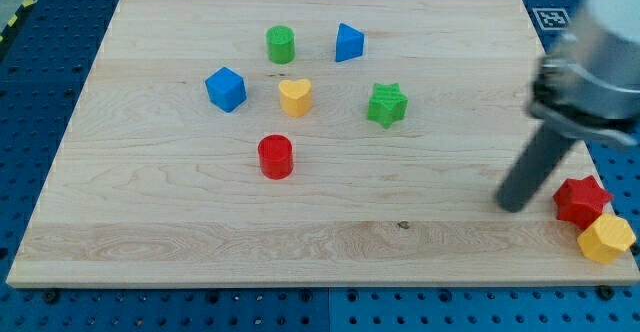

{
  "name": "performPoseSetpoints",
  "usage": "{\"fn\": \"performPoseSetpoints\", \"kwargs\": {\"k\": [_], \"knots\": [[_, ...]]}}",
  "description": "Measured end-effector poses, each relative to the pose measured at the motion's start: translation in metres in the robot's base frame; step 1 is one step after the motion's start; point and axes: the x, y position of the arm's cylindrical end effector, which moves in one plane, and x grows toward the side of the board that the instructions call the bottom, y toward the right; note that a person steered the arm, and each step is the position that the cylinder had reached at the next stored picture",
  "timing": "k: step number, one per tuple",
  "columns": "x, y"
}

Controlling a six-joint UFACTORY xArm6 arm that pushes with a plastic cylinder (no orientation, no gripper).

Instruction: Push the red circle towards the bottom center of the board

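The red circle (275,157) stands upright a little left of the board's middle. My tip (514,208) rests on the board at the view's right, far to the right of the red circle and slightly lower. It touches no block. A red star (582,200) lies just right of my tip, with a small gap between them.
A wooden board (150,232) lies on a blue perforated table. A yellow block (605,238) sits at the board's bottom right edge. A blue cube (226,88), green cylinder (281,44), blue wedge (349,42), yellow heart (295,96) and green star (386,104) lie above the red circle.
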Motion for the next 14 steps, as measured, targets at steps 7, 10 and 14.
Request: {"fn": "performPoseSetpoints", "kwargs": {"k": [7,10,14], "knots": [[-0.023,-0.209],[-0.089,-0.249],[-0.038,-0.101]]}}
